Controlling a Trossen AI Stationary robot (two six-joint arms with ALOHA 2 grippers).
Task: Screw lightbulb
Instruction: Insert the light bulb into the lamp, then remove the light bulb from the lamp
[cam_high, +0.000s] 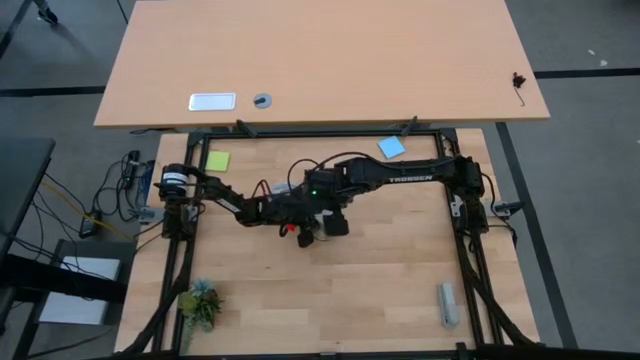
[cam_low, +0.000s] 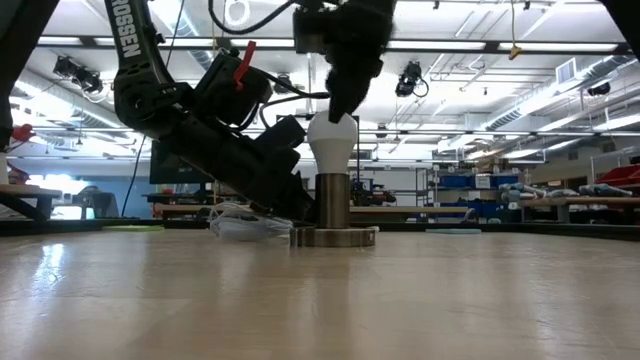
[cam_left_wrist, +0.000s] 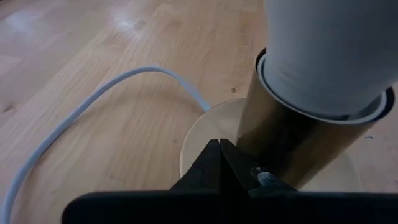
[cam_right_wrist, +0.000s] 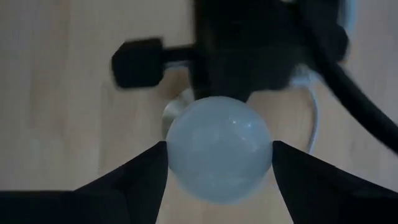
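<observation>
One lightbulb stands in one socket, seemingly touched by two right fingers.

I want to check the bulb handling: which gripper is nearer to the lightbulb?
Right. The right gripper is above the lightbulb, one finger on each side of its globe. The left gripper sits lower, fingers shut, beside the socket base.

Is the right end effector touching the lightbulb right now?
Touching. In the right wrist view both fingers of the right end effector meet the lightbulb on either side, no gap visible.
</observation>
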